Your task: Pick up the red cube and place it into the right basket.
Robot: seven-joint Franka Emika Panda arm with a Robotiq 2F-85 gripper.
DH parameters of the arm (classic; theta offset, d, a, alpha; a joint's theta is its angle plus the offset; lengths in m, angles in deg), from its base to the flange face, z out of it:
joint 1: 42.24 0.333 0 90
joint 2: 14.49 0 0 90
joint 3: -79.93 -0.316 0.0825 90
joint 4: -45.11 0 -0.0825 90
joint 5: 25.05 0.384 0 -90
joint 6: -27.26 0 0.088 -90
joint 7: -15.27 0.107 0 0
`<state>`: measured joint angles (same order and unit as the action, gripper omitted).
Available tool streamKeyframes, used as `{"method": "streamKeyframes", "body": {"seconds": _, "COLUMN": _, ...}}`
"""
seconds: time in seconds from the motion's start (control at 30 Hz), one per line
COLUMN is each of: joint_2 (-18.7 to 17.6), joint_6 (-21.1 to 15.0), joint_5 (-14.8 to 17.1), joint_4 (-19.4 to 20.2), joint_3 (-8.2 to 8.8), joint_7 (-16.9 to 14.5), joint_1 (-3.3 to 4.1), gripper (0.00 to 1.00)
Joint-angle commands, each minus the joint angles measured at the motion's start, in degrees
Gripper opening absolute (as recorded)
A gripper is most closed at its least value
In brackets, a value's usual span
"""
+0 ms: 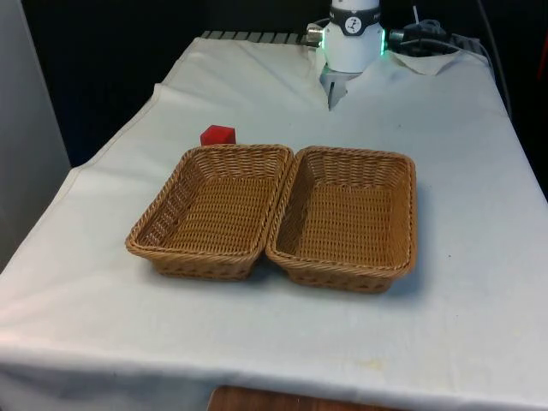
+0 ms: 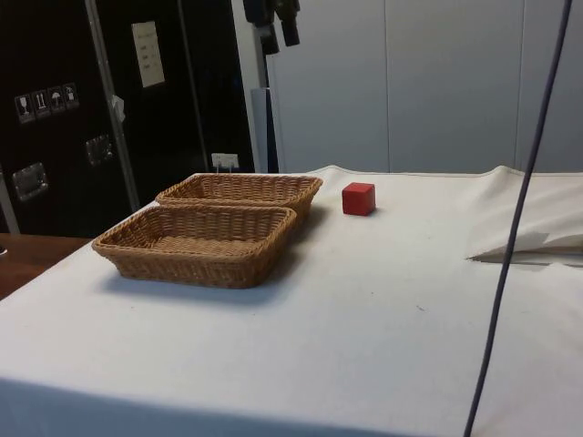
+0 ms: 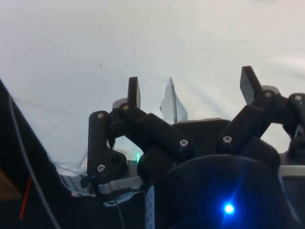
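The red cube (image 1: 217, 134) (image 2: 358, 198) rests on the white cloth just behind the far corner of the basket on the front view's left (image 1: 233, 150) (image 2: 239, 180). Touching that basket's side is the basket on the front view's right (image 1: 357, 154) (image 2: 187, 259). Both are brown wicker and hold nothing. My gripper (image 2: 280, 32) (image 3: 190, 88) hangs high above the table, far from the cube and the baskets. Its fingers (image 3: 134, 91) stand wide apart and open, with bare cloth below them.
The robot's base (image 1: 354, 38) stands at the table's far end, where the cloth (image 1: 342, 90) is folded and slit. A dark cable (image 2: 510, 237) hangs across the side view near the camera. White cloth lies bare around the baskets.
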<state>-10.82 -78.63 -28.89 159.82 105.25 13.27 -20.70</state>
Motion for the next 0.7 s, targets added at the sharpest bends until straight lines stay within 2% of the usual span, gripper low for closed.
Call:
{"method": "streamKeyframes", "body": {"seconds": 0.0, "joint_2": 0.9, "joint_6": -1.0, "joint_5": -1.3, "joint_4": 0.9, "joint_3": -0.11, "joint_7": 0.7, "joint_1": -0.06, "gripper": 1.00}}
{"method": "streamKeyframes", "body": {"seconds": 0.2, "joint_2": 2.5, "joint_6": -1.7, "joint_5": -3.3, "joint_4": 2.8, "joint_3": 0.00, "joint_7": 1.3, "joint_1": -0.34, "gripper": 1.00}}
{"method": "streamKeyframes", "body": {"seconds": 0.23, "joint_2": 1.9, "joint_6": -0.7, "joint_5": -2.5, "joint_4": 2.2, "joint_3": 0.06, "joint_7": 0.8, "joint_1": -0.29, "gripper": 1.00}}
{"method": "streamKeyframes", "body": {"seconds": 0.27, "joint_2": 2.9, "joint_6": -2.2, "joint_5": -3.9, "joint_4": 3.5, "joint_3": -0.06, "joint_7": 1.7, "joint_1": -0.46, "gripper": 1.00}}
{"method": "streamKeyframes", "body": {"seconds": 0.33, "joint_2": 3.3, "joint_6": -2.6, "joint_5": -4.4, "joint_4": 4.2, "joint_3": -0.06, "joint_7": 2.1, "joint_1": -0.57, "gripper": 1.00}}
{"method": "streamKeyframes", "body": {"seconds": 0.53, "joint_2": 4.6, "joint_6": -5.3, "joint_5": -5.5, "joint_4": 7.2, "joint_3": -0.06, "joint_7": 3.6, "joint_1": -0.69, "gripper": 1.00}}
{"method": "streamKeyframes", "body": {"seconds": 0.57, "joint_2": 4.0, "joint_6": -4.1, "joint_5": -4.7, "joint_4": 6.4, "joint_3": 0.06, "joint_7": 2.9, "joint_1": -0.57, "gripper": 1.00}}
{"method": "streamKeyframes", "body": {"seconds": 0.6, "joint_2": 4.7, "joint_6": -5.7, "joint_5": -5.6, "joint_4": 7.6, "joint_3": -0.06, "joint_7": 3.8, "joint_1": -0.69, "gripper": 1.00}}
{"method": "streamKeyframes", "body": {"seconds": 0.67, "joint_2": 4.8, "joint_6": -6.8, "joint_5": -5.6, "joint_4": 8.5, "joint_3": 0.00, "joint_7": 4.3, "joint_1": -0.74, "gripper": 1.00}}
